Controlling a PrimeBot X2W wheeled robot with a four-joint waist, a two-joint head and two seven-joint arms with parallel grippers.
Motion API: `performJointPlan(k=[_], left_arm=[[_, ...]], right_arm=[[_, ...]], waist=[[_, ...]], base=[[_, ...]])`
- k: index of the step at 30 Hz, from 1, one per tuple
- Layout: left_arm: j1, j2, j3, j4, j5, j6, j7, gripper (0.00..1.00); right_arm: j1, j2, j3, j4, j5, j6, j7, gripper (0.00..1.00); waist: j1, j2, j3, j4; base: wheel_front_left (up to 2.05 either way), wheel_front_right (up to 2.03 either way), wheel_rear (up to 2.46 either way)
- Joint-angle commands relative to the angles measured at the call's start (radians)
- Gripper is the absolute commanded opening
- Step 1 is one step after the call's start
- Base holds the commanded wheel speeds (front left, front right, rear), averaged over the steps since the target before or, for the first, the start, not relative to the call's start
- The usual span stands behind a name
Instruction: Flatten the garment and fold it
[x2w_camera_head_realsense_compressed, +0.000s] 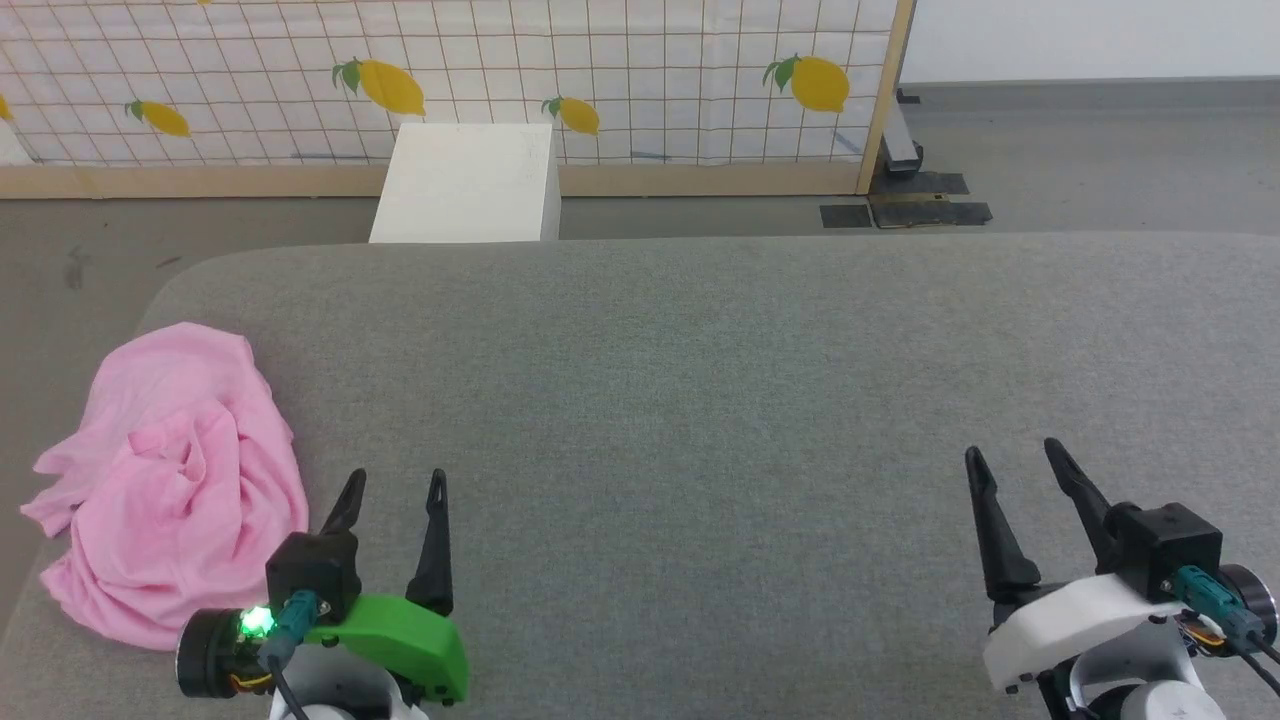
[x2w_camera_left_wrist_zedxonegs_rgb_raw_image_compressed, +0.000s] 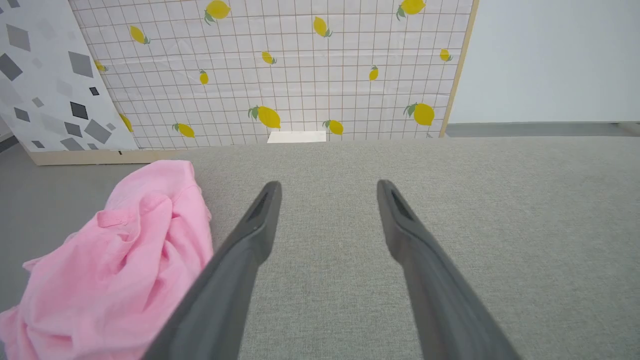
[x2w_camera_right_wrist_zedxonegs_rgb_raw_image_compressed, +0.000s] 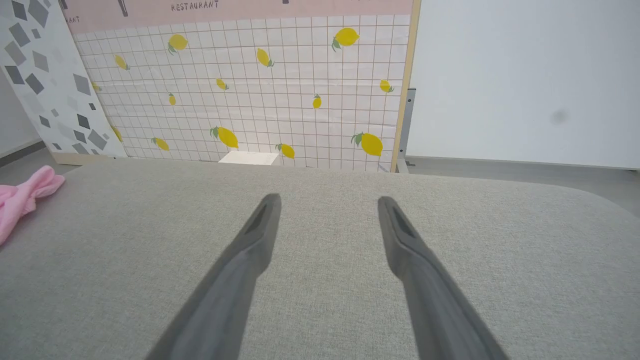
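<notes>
Both left gripper (x2w_camera_head_realsense_compressed: 397, 478) and right gripper (x2w_camera_head_realsense_compressed: 1012, 452) gaped empty; bunched garment (x2w_camera_head_realsense_compressed: 180, 480) ran near-to-far along left edge of grey pad (x2w_camera_head_realsense_compressed: 700, 400), lemon-print screen (x2w_camera_head_realsense_compressed: 620, 60) behind.

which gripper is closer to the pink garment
The left gripper, on the green mount: it sits right beside the crumpled pink garment, while the right gripper, on the white mount, is far across the grey surface.

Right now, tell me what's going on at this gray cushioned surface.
Nothing is being handled yet. The pink garment lies crumpled in a heap at the left end of the gray cushioned surface. The left gripper is open right beside it, holding nothing; the right gripper is open too, far to the right. Flattening has not started.
</notes>
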Motion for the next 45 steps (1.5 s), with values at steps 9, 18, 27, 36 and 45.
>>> performJointPlan(k=[9, 18, 27, 36, 45], left_arm=[[-0.020, -0.001, -0.012, 0.012, -0.027, -0.015, -0.028, 1.00], [-0.028, -0.002, -0.022, 0.024, -0.046, -0.021, -0.046, 1.00], [-0.033, -0.002, -0.017, 0.039, -0.062, -0.022, -0.065, 1.00], [-0.027, -0.002, 0.014, 0.046, -0.068, -0.024, -0.083, 1.00], [-0.010, -0.002, 0.057, 0.059, -0.074, -0.039, -0.102, 1.00]], right_arm=[[0.002, 0.001, -0.017, 0.006, 0.019, -0.001, -0.016, 1.00], [0.009, 0.002, -0.031, -0.001, 0.019, -0.001, -0.016, 1.00], [0.025, 0.002, -0.029, -0.022, -0.004, -0.001, -0.003, 1.00], [0.038, 0.002, -0.013, -0.036, -0.021, -0.001, 0.009, 1.00], [0.050, 0.002, 0.024, -0.041, -0.027, -0.001, 0.013, 1.00]], waist=[[0.0000, 0.0025, -0.001, 0.007], [0.0000, 0.0030, -0.003, 0.033], [0.0000, 0.0036, -0.009, 0.105], [0.0000, 0.0041, -0.017, 0.207], [0.0000, 0.0046, -0.029, 0.318]], base=[[0.00, 0.00, 0.00], [0.00, 0.00, 0.00], [0.00, 0.00, 0.00], [0.00, 0.00, 0.00], [0.00, 0.00, 0.00]])
